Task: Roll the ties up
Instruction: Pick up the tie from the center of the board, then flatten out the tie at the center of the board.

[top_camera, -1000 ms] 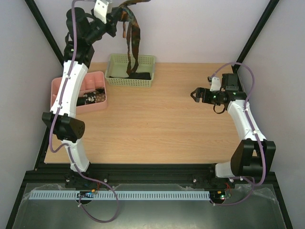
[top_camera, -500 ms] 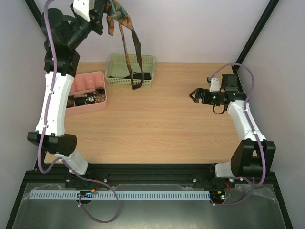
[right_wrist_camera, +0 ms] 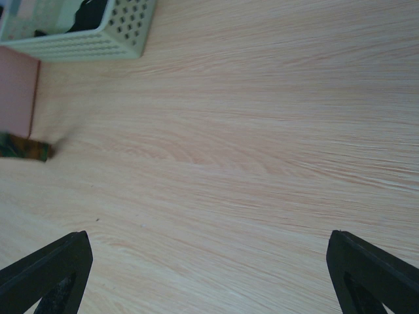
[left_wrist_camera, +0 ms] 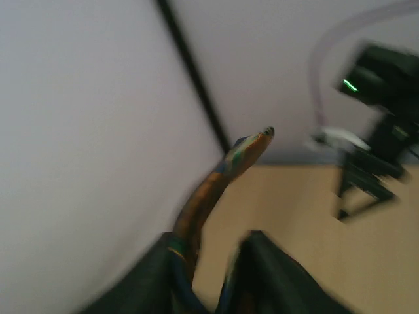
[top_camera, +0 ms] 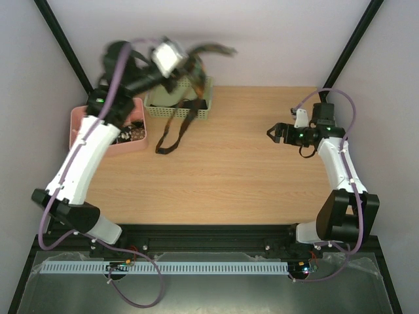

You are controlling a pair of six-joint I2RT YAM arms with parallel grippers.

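Tie [top_camera: 163,150] first: your left gripper [top_camera: 183,62] has it pinched between its jaws, high above the far left of the table [top_camera: 229,183], toward 11 o'clock in the top view. That gripper is blurred there. The wrist view is blurred too, yet it shows the orange-green strip running up from between the two dark fingers [left_wrist_camera: 272,275].

From the grip the tie drops across the green basket [top_camera: 160,110]. Its lower end lies on the table at the basket's 6 o'clock, just beside the pink box [top_camera: 78,127] at the box's 3 o'clock. Some dark fabric sits inside the basket; you cannot tell what it is.

Your right gripper [top_camera: 270,133] hangs over the table at 3 o'clock, well apart from the tie, with its jaws spread wide. Its wrist view looks down on the wood, with the basket's corner at 11 o'clock and the tie's end at 9 o'clock.
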